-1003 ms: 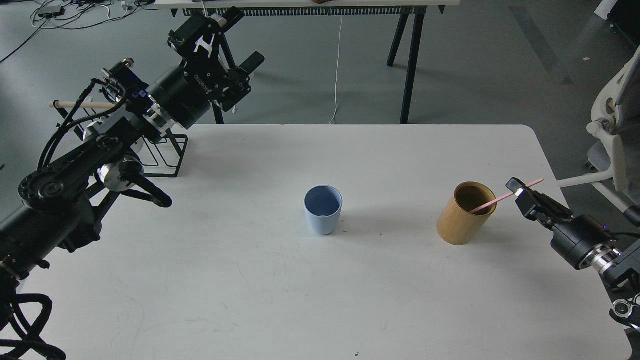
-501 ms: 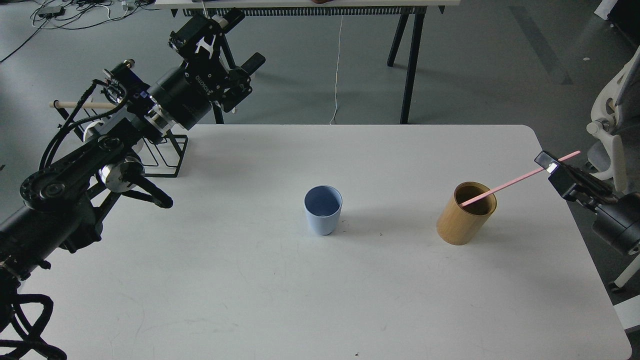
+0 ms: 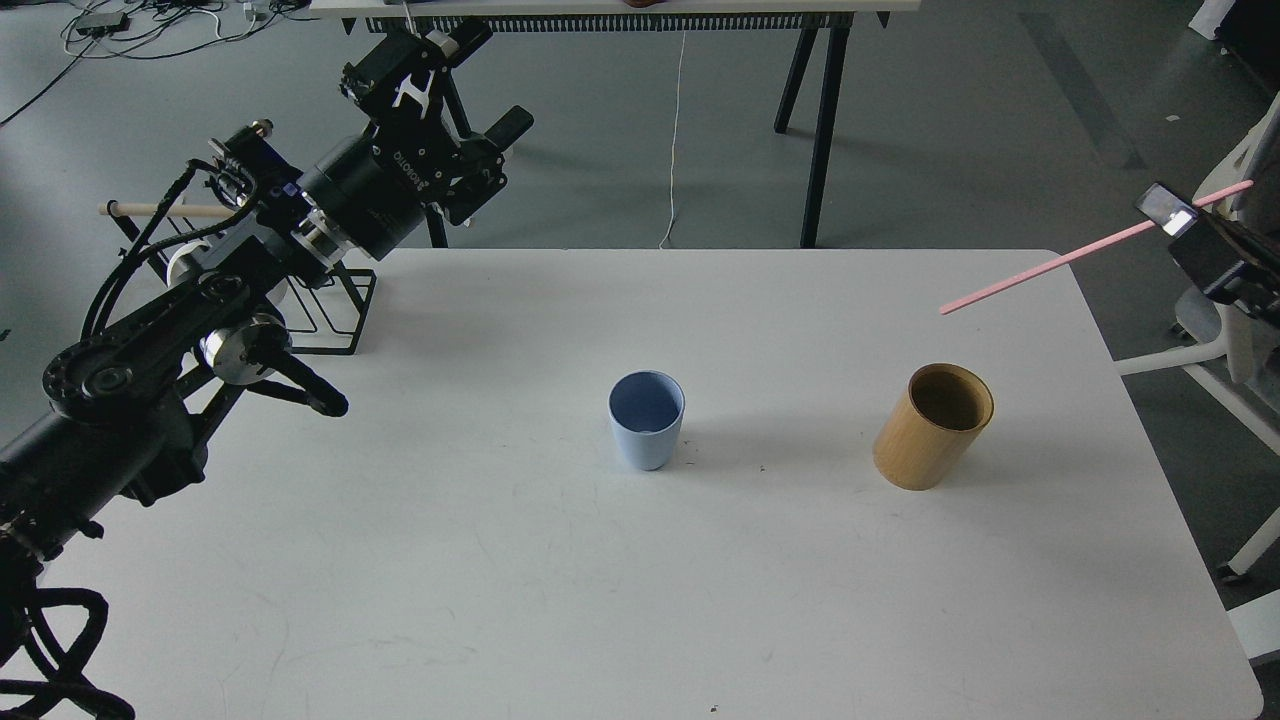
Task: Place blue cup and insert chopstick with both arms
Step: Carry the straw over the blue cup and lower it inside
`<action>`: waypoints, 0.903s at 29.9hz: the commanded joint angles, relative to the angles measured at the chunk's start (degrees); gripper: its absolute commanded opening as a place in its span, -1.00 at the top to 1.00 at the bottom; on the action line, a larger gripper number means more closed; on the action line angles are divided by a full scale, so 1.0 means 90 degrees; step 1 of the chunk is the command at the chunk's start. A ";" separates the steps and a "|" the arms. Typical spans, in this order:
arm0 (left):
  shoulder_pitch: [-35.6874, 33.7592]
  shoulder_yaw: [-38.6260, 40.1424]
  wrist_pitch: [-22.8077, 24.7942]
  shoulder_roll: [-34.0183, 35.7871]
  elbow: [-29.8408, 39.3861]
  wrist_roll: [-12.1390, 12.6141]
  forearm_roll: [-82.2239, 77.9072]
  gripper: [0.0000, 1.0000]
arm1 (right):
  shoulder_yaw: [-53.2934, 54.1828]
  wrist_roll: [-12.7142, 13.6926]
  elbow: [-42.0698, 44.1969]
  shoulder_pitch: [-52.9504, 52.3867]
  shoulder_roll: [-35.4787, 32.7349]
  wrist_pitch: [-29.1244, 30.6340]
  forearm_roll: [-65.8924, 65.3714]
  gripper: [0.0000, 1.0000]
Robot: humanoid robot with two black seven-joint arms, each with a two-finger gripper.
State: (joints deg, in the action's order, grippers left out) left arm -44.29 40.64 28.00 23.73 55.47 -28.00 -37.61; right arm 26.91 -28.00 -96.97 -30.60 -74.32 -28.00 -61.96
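Observation:
The light-blue cup [image 3: 646, 418] stands upright near the middle of the white table [image 3: 560, 580]. The pale-pink chopstick [image 3: 1060, 262] hangs in the air above the table's right edge, tilted, its low tip pointing left. My right gripper [image 3: 1180, 222] is shut on its upper end at the right edge of the view. My left gripper [image 3: 455, 90] is raised beyond the table's far left corner, fingers spread and empty, far from the cup.
A tan bamboo holder [image 3: 932, 426] stands right of the cup, below the chopstick's tip. A black wire rack [image 3: 330, 305] with a beige wooden rod [image 3: 165, 210] sits at the far left. A white chair [image 3: 1230, 300] stands by the right edge.
My right gripper has lifted the chopstick up and to the right, out of the bamboo holder. The left arm has barely moved.

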 commanded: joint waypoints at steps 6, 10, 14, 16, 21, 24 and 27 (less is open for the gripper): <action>0.0009 -0.0013 0.0000 0.0029 -0.0011 0.0000 0.0009 -0.83 | -0.0362 0.0000 0.0549 -0.0739 0.2054 0.0182 0.0019 0.98; 0.0087 -0.0013 0.0000 0.0059 -0.0060 0.0000 -0.0001 -0.83 | -0.1328 0.0000 0.1154 -0.1432 0.2904 0.0133 0.0029 0.98; 0.0097 -0.0013 0.0000 0.0059 -0.0060 0.0000 -0.0001 -0.83 | -0.2295 0.0000 0.2042 -0.2096 0.3841 0.0000 0.0029 0.98; 0.0107 -0.0013 0.0000 0.0049 -0.0069 0.0000 0.0009 -0.83 | -0.2589 0.0000 0.2404 -0.2302 0.4388 0.0000 0.0029 0.98; 0.0107 -0.0013 0.0000 0.0029 -0.0060 0.0000 0.0009 -0.83 | -0.2922 0.0000 0.2620 -0.2576 0.4722 0.0000 0.0029 0.98; 0.0117 -0.0013 0.0000 0.0029 -0.0069 0.0000 -0.0001 -0.83 | -0.3058 0.0000 0.2717 -0.2615 0.4907 0.0000 0.0019 0.98; 0.0126 -0.0013 0.0000 0.0029 -0.0108 0.0000 0.0009 -0.83 | -0.3176 0.0000 0.2903 -0.2635 0.4996 0.0000 0.0009 0.98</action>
State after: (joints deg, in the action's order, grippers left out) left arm -43.26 40.51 28.00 23.99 54.80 -28.00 -37.55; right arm -0.65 -28.00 -72.31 -54.12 -30.24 -28.01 -61.78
